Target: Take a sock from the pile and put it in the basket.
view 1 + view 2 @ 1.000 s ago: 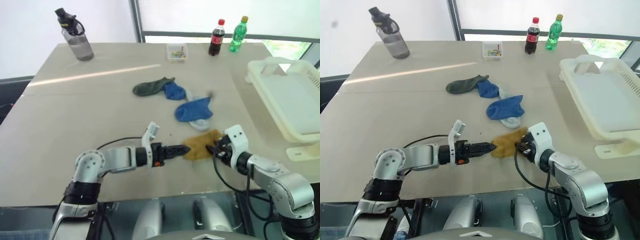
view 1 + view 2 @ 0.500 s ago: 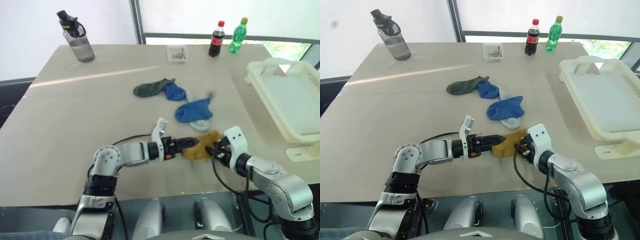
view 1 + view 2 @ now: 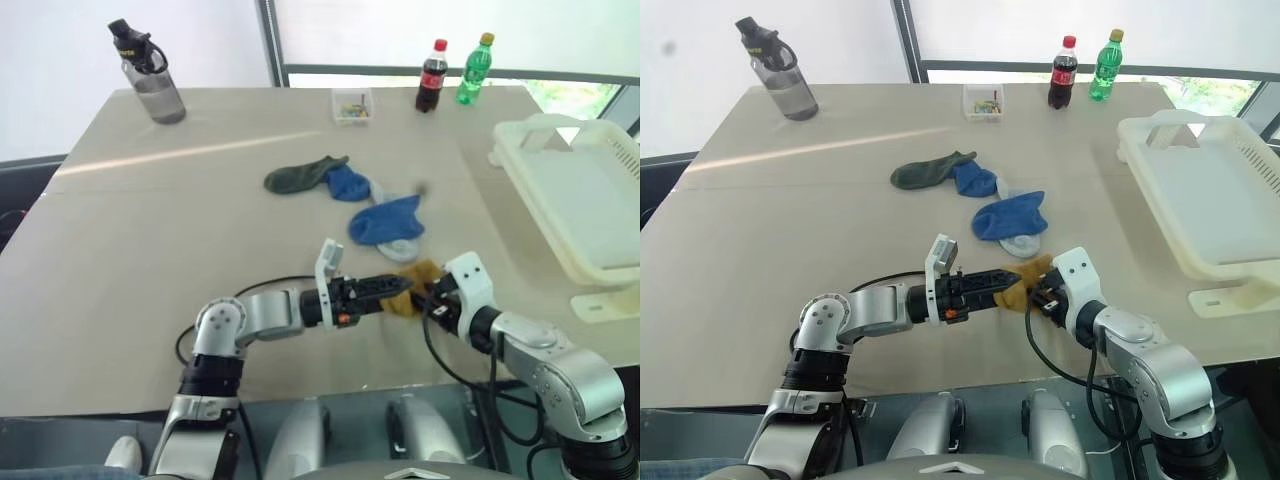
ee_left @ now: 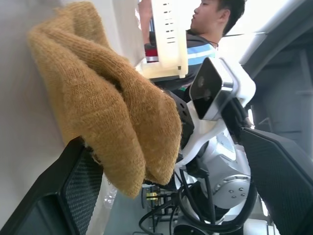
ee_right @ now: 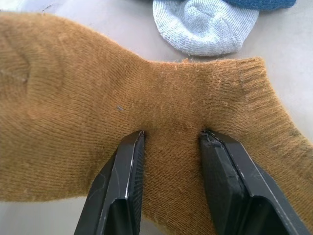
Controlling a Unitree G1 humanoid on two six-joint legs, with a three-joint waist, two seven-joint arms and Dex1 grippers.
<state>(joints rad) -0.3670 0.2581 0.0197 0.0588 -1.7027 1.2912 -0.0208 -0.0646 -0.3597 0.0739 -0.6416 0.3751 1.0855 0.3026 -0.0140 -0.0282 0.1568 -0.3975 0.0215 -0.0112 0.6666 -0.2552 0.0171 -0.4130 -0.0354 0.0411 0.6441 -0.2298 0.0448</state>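
Our right gripper (image 5: 171,142) has its jaws pinching the mustard sock (image 3: 1025,283) at the bench's 6 o'clock edge; left gripper (image 3: 1002,281) jaws wide around it. Both tugging could stretch or drop it.

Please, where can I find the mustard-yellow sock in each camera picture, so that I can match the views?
Left eye view: sock low, right of centre, between the two hands.
Right eye view: sock low centre, just below the blue sock.
Left wrist view: sock hangs bunched across the left and centre.
Right wrist view: sock spread wide, pinched by the right hand.
Shared landmark, except in the right wrist view: the white basket.
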